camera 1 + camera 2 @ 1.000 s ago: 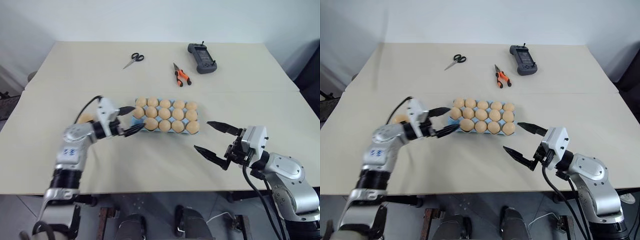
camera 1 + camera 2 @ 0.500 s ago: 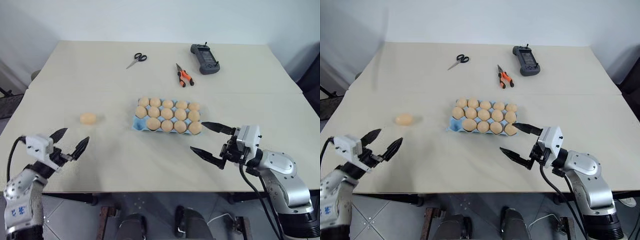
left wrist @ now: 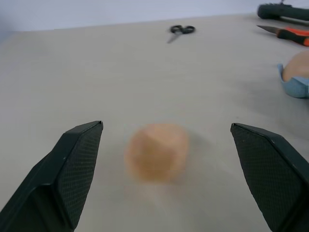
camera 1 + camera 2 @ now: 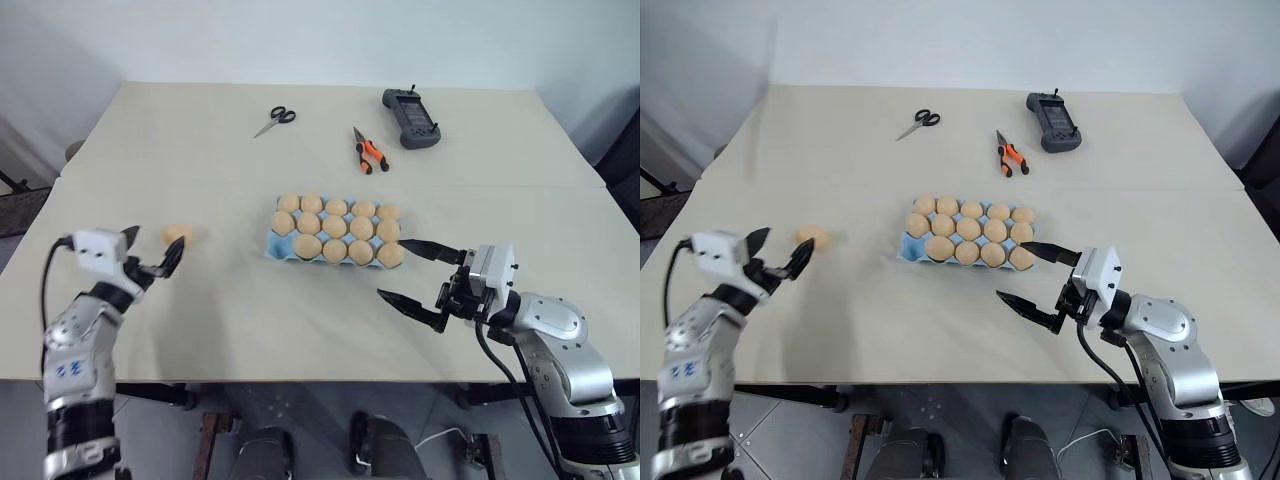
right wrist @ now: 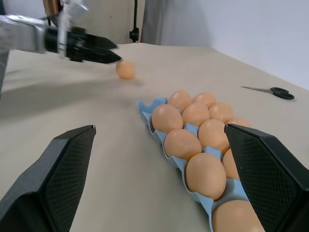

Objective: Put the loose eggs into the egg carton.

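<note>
One loose egg (image 4: pixel 177 234) lies on the table, left of the egg carton (image 4: pixel 272 249). The light blue carton holds several eggs, and its front left corner cup looks bare. My left gripper (image 4: pixel 152 248) is open and low over the table, with its fingertips just short of the loose egg. In the left wrist view the egg (image 3: pixel 157 152) lies ahead between the two spread fingers, untouched. My right gripper (image 4: pixel 392 268) stands open by the carton's front right corner and holds nothing. The right wrist view shows the carton (image 5: pixel 143 108), the egg (image 5: pixel 126 69) and the left gripper (image 5: pixel 91 48).
Scissors (image 4: pixel 270 120), orange-handled pliers (image 4: pixel 365 150) and a black handheld controller (image 4: pixel 408 103) lie at the far side of the table. A seam runs across the tabletop behind the carton. The table's front edge is close under both arms.
My left gripper left the carton's left end, swung out to the left and now sits beside the loose egg. The right gripper has stayed where it was, open.
</note>
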### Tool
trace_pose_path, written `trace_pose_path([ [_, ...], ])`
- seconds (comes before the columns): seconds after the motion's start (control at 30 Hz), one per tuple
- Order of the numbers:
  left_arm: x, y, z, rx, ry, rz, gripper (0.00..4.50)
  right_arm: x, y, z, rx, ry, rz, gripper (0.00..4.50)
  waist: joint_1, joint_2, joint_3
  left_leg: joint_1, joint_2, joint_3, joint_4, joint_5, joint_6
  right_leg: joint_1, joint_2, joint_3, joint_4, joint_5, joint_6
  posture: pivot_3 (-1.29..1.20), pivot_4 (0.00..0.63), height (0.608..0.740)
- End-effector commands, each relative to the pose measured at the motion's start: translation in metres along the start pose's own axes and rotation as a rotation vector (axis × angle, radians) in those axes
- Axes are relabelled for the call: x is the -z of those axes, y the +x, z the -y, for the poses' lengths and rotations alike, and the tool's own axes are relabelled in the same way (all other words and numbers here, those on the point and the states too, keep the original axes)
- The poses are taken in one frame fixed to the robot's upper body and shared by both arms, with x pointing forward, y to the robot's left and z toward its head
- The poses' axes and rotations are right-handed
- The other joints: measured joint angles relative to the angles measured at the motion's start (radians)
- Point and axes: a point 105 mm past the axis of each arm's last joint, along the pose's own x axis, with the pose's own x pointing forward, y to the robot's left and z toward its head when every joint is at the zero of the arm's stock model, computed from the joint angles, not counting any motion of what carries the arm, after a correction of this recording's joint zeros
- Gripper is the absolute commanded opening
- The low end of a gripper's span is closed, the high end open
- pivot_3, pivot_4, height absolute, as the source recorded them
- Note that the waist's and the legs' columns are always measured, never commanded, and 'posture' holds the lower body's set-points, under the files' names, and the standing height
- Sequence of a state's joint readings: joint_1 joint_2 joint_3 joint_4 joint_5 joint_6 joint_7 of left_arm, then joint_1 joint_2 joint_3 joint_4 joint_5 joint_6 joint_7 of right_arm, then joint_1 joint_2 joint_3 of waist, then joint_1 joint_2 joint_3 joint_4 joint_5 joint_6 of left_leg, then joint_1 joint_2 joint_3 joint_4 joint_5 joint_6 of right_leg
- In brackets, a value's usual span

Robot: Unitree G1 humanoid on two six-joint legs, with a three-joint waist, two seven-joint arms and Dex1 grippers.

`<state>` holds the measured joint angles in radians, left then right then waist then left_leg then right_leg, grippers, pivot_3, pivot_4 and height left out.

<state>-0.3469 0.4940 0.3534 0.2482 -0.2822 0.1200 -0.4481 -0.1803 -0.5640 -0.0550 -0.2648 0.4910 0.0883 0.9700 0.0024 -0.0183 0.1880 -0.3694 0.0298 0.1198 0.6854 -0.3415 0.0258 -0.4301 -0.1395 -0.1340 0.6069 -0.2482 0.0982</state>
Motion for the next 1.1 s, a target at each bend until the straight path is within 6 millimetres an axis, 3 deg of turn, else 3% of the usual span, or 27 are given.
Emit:
trace_pose_path([
  [0.03, -0.003, 0.012, -0.006, -0.018, 0.052, -0.02, 4.5, -0.008, 0.001, -0.001, 0.004, -0.022, 0.026, 4.5, -0.005, 0.0, 0.0, 0.0, 0.0, 0.001, 0.0, 0.0, 0.0, 0.0, 0.001, 0.0, 0.0, 0.0, 0.0, 0.0, 0.15, 0.74],
  [0.17, -0.002, 0.021, -0.011, -0.052, 0.045, -0.028, 4.5, -0.007, 0.0, -0.004, 0.014, -0.015, 0.023, 4.5, -0.006, 0.0, 0.0, 0.0, 0.002, 0.002, -0.001, -0.001, -0.001, -0.001, 0.003, -0.001, -0.001, 0.0, 0.0, 0.0, 0.15, 0.74],
  [0.33, 0.013, 0.02, -0.009, -0.039, 0.02, -0.095, 4.5, -0.007, -0.002, -0.005, 0.029, -0.01, 0.017, 4.5, -0.003, 0.0, 0.0, 0.0, 0.002, 0.002, -0.001, -0.001, -0.001, -0.001, 0.004, -0.001, -0.002, 0.0, 0.0, 0.0, 0.15, 0.74],
  [0.43, 0.015, 0.021, -0.009, -0.034, 0.018, -0.096, 3.92, -0.007, -0.002, -0.004, 0.031, -0.009, 0.019, 4.5, -0.003, 0.0, 0.0, 0.0, 0.002, 0.002, -0.001, -0.001, -0.001, 0.0, 0.003, 0.0, -0.003, 0.0, 0.0, 0.0, 0.15, 0.74],
  [0.63, 0.009, 0.023, -0.005, 0.002, 0.02, -0.076, 2.14, -0.007, -0.001, -0.002, 0.032, -0.013, 0.02, 4.5, -0.004, 0.0, 0.0, 0.001, 0.002, 0.002, -0.001, -0.001, -0.001, -0.001, 0.003, 0.0, -0.002, 0.0, 0.0, 0.0, 0.15, 0.74],
  [0.77, -0.027, 0.029, 0.027, 0.201, 0.01, 0.074, 2.05, -0.007, -0.002, -0.001, 0.037, -0.014, 0.016, 4.5, -0.003, 0.0, 0.0, 0.0, 0.003, 0.002, -0.001, -0.001, -0.001, -0.001, 0.003, 0.0, -0.002, 0.0, 0.0, 0.0, 0.15, 0.74],
  [0.87, -0.052, 0.032, 0.069, 0.44, 0.041, 0.129, 2.05, -0.006, -0.002, -0.001, 0.04, -0.014, 0.012, 4.5, 0.004, 0.0, 0.0, 0.0, 0.002, 0.001, -0.001, -0.001, -0.001, 0.0, 0.003, -0.001, -0.002, 0.0, 0.0, 0.0, 0.15, 0.74],
  [1.0, -0.05, 0.038, 0.112, 0.659, 0.072, 0.066, 2.05, -0.007, -0.002, 0.001, 0.053, -0.022, 0.012, 4.5, 0.01, 0.0, 0.0, 0.0, 0.001, 0.002, 0.0, -0.001, -0.001, 0.0, 0.003, 0.0, -0.002, 0.0, 0.0, 0.0, 0.15, 0.74],
  [1.1, -0.04, 0.042, 0.13, 0.751, 0.084, 0.014, 2.05, -0.009, -0.003, 0.004, 0.074, -0.032, 0.016, 4.5, 0.005, 0.0, 0.0, 0.001, 0.001, 0.003, 0.0, 0.0, -0.001, 0.0, 0.005, 0.001, -0.002, 0.0, 0.0, 0.0, 0.15, 0.74],
])
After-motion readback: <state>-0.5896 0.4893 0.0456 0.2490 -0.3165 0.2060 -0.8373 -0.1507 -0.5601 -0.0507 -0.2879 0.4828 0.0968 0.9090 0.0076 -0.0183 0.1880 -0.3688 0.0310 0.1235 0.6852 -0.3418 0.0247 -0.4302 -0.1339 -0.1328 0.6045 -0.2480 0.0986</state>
